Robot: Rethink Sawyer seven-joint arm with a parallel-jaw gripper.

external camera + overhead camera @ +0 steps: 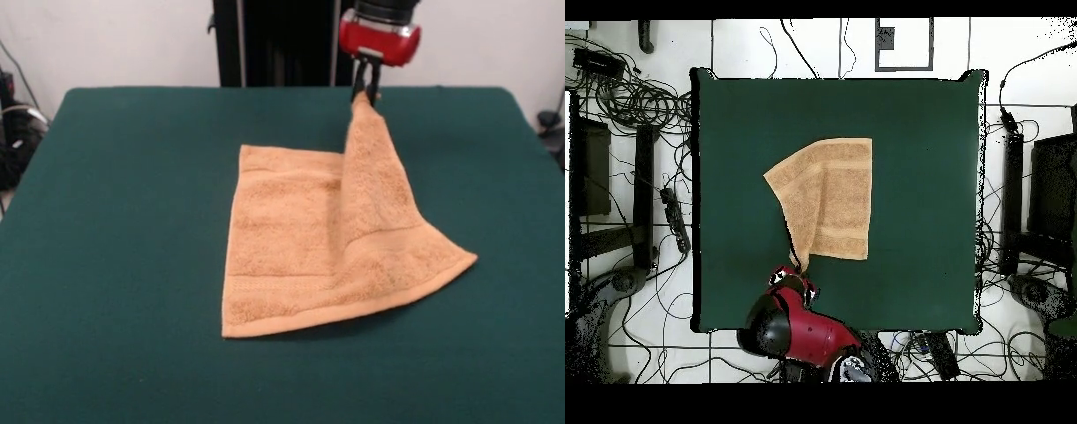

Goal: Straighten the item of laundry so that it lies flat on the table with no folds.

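The orange-tan towel (300, 256) lies on the dark green table (132, 221), mostly flat. Its far right corner is lifted off the cloth and drawn up toward the robot, so a fold rises along the towel's right part. My gripper (365, 91) is shut on that raised corner, a little above the table near its far edge. In the overhead view the towel (830, 200) sits at the table's (925, 230) middle, with a narrow strip stretched down to my gripper (799, 270). The red arm head (800, 320) hides the fingers from above.
The robot's black pedestal (274, 44) stands behind the table's far edge. Cables and dark equipment (625, 150) lie on the floor around the table on both sides.
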